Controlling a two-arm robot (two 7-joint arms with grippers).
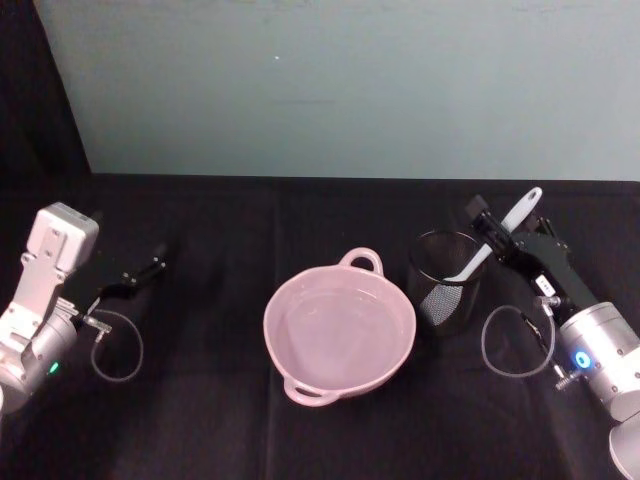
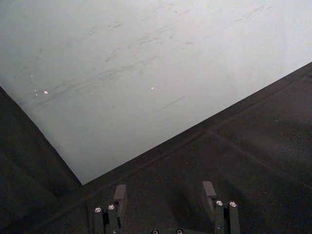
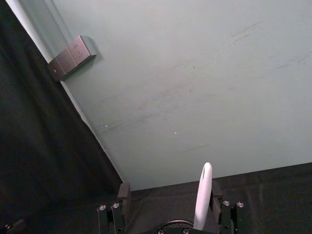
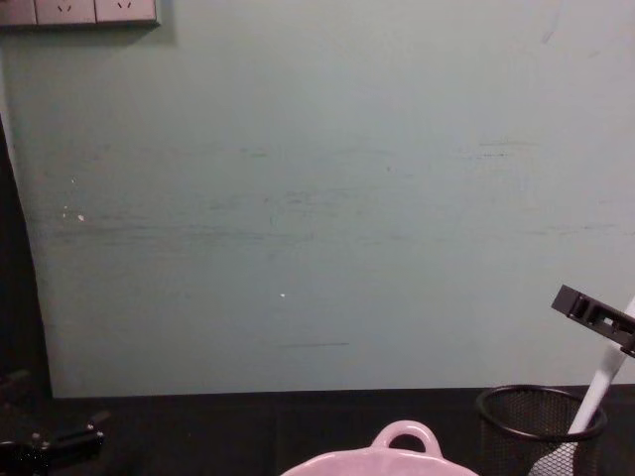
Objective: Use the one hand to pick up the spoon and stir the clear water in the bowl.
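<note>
The right gripper (image 1: 497, 232) is reaching over the black mesh cup (image 1: 444, 280), its fingers open around the spoon (image 1: 493, 251) standing inside it, right of the pink bowl (image 1: 339, 330) at the table's (image 1: 200, 420) centre. The left gripper (image 1: 140, 271) is resting far left, fingers released.

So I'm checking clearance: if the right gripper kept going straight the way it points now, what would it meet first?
Probably nothing close: the right gripper, around the spoon handle over the mesh cup, points up and away toward the pale green wall. Depth is unclear.

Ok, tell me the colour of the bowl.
Pale pink bowl, clearest in the head view.
</note>
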